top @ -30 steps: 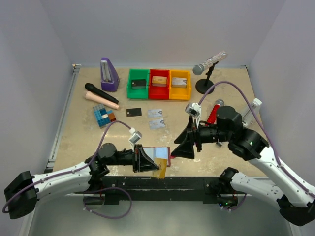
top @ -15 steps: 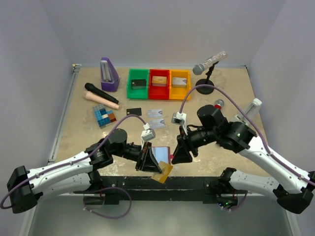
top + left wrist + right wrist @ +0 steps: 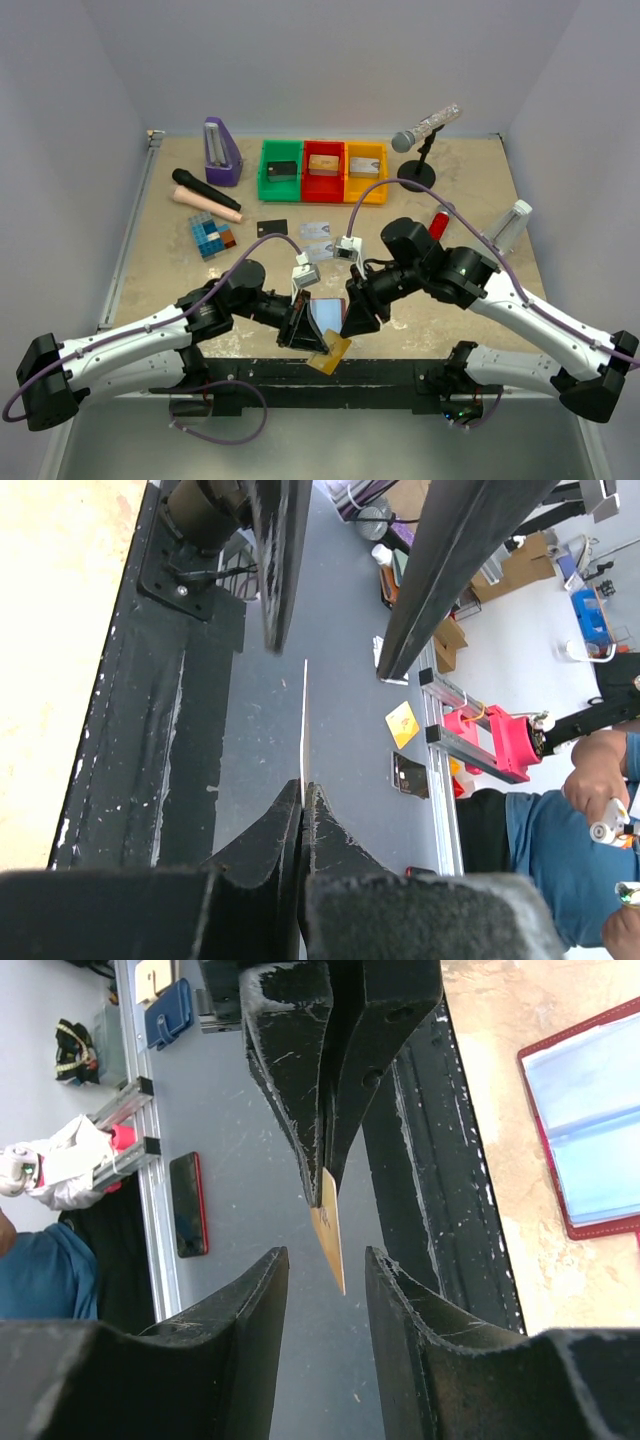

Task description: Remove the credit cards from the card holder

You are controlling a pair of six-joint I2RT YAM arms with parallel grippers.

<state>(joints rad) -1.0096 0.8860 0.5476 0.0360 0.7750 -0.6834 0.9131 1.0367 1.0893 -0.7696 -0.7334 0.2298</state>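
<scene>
A robotics lab: walled test table, aluminium rails, cardboard boxes.

The card holder shows a dark-red leather-like cover and glossy clear plastic pockets. The gold-orange card looks smooth. The right tool is matt black plastic, scuffed whitish. The surface is tan, rough.

No writing, label or number can be read anywhere.
</scene>
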